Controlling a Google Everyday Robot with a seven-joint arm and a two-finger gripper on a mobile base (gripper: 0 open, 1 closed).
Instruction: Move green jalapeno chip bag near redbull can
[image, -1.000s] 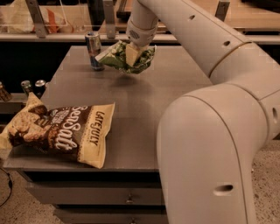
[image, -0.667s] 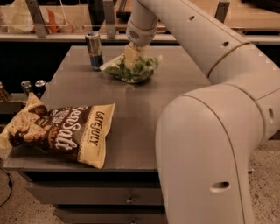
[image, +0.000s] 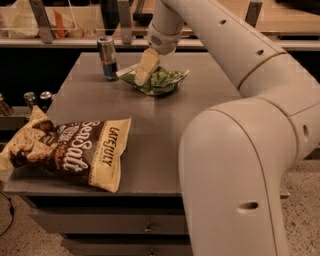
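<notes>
- The gripper (image: 145, 67) rested over the green jalapeno chip bag (image: 162, 81), which lay near the redbull can (image: 106, 57) on the worktop (image: 150, 130).
- The gripper was open; how far could not be told.
- Advised: a straight lift clear.

- Grey table (image: 155, 115) stands in the middle, with drawers (image: 100, 222) beneath.
- Speckled floor (image: 307, 205) lies at the right.
- Wooden counter (image: 285, 22) runs behind, with metal posts (image: 42, 20).
- Dim, warm light.

Chip bag (image: 164, 81) partly behind pincer (image: 142, 75), seemingly
</notes>
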